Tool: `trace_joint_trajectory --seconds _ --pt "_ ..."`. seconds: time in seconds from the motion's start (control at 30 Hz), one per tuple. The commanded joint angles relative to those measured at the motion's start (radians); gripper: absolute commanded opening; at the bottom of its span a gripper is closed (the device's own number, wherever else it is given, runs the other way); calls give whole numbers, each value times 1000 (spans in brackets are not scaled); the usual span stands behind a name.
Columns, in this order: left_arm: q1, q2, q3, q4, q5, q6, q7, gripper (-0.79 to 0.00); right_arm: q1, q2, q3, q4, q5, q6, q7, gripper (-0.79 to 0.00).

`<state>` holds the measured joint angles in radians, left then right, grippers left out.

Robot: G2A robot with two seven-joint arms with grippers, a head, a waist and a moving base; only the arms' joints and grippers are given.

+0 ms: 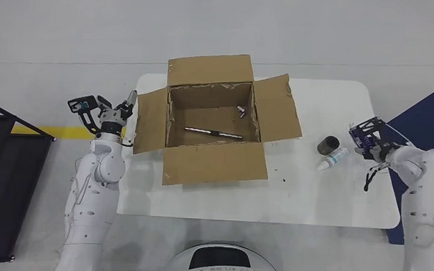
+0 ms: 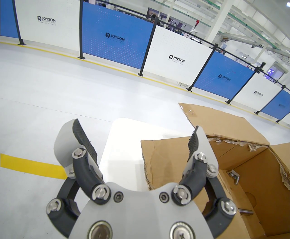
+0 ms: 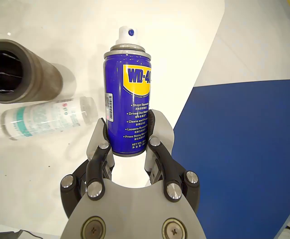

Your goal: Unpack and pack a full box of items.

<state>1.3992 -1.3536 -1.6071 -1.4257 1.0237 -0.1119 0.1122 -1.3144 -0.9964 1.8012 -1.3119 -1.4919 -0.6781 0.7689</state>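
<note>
From above, the cardboard box (image 1: 214, 121) sat left of mid-bench with all four flaps folded outward. Its left flap reached the left edge of the bench (image 1: 330, 200), and its near flap left a strip of bare surface before the front edge. A thin metal rod (image 1: 213, 132) lay across the box floor, and a small metal fitting (image 1: 241, 110) sat in the box's far right corner. To the right of the box, past a stretch of bare bench beyond its right flap, a dark tube (image 1: 327, 146) and a white bottle (image 1: 333, 158) lay just beside each other. The right claw (image 1: 362, 139) hung farther right of the box than those two, close to the bench's right edge. The left claw (image 1: 130, 102) sat just beside the box's left flap, off the bench's left edge.

From the left wrist, the left claw stood released, its fingers (image 2: 78, 133) spread wide with nothing between them. One pad lined up with the torn edge of the box's left flap, and the bench's rounded corner showed in the gap. Open floor lay beyond the box.

From the right wrist, the right claw was clenched on a blue spray can (image 3: 126, 86), gripping it near the base. The tube and bottle lay on the box side of the can. On the side away from the box, the bench's curved edge ran close by, with blue flooring (image 3: 238, 147) past it.
</note>
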Motion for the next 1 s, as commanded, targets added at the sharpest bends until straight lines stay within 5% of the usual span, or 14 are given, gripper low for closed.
trace_joint_trajectory --seconds 0.0,0.63,0.97 --pt "0 0 0 0 0 0 0 0 33 1 -20 45 -27 19 -2 -785" --pt "0 0 0 0 0 0 0 0 61 18 -84 85 -120 -29 -20 -727" --pt "0 0 0 0 0 0 0 0 68 21 -105 88 -105 -41 -6 -489"
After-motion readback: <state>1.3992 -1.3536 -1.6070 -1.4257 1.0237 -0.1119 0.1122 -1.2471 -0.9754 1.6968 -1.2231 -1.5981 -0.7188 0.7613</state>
